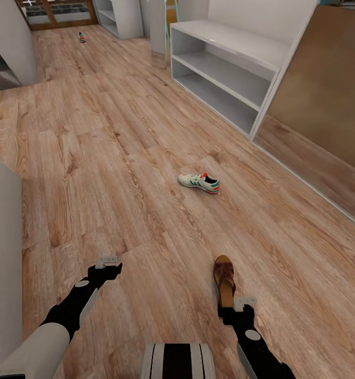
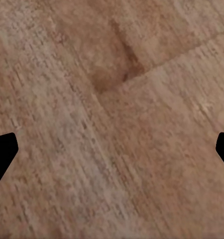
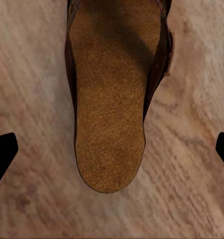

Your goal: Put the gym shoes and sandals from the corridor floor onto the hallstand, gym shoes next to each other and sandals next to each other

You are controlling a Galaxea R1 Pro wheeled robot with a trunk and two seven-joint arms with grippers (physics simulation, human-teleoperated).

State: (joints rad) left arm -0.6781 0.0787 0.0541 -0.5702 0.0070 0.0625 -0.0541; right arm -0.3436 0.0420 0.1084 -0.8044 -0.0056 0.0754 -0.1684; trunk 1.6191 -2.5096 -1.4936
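Observation:
One brown sandal (image 1: 224, 278) with a tan insole (image 3: 109, 99) lies on the corridor floor (image 1: 119, 158). My right gripper (image 1: 244, 303) hangs open just behind its heel, and in the right wrist view this gripper (image 3: 112, 154) has its fingertips either side of the heel, apart from it. A white gym shoe (image 1: 199, 182) with green stripes and an orange-red heel lies on the planks further ahead. Far down the corridor sits another small shoe (image 1: 82, 37) showing green and red. My left gripper (image 1: 108, 261) is open over bare planks (image 2: 112, 99).
A pale bench unit (image 1: 224, 50) with two open shelf levels stands ahead on the right; I cannot tell whether it is the hallstand. A brown panel (image 1: 324, 89) follows on the right wall. Grey furniture (image 1: 3, 47) stands at the left and more white shelving (image 1: 117, 16) far back.

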